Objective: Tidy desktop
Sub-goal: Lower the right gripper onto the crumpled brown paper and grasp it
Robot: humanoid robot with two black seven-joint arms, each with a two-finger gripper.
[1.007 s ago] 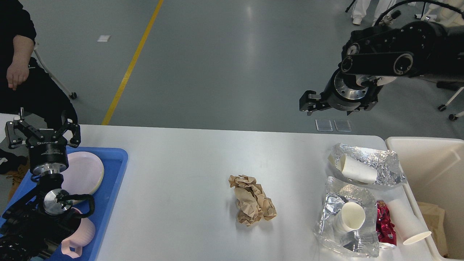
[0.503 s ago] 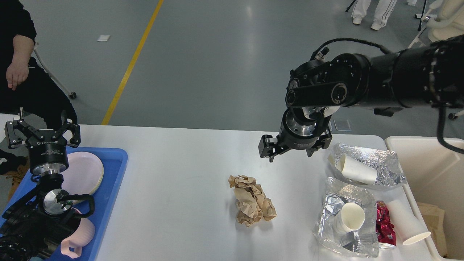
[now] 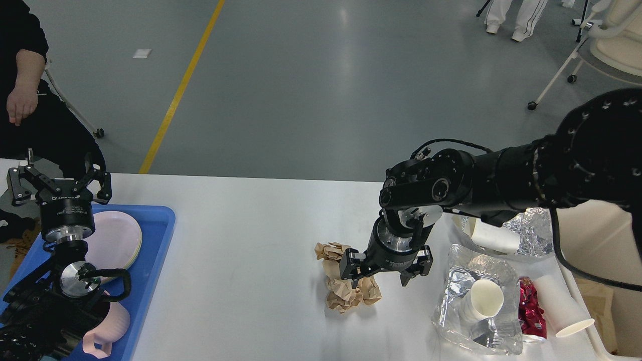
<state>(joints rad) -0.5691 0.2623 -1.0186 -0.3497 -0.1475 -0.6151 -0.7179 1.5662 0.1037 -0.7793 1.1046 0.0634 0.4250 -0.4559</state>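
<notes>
Our right claw (image 3: 382, 273) hung spread over the crumpled brown paper wad (image 3: 347, 288) on the white matte desktop (image 3: 251, 260) below; off-centre closing could have knocked it away. Our left claw (image 3: 59, 181) stood spread too.

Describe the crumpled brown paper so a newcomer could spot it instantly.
On the desktop, look near the middle, left of the foil wrappers. The crumpled brown paper lies under the right gripper. It is the only tan, matte wad there.
</notes>
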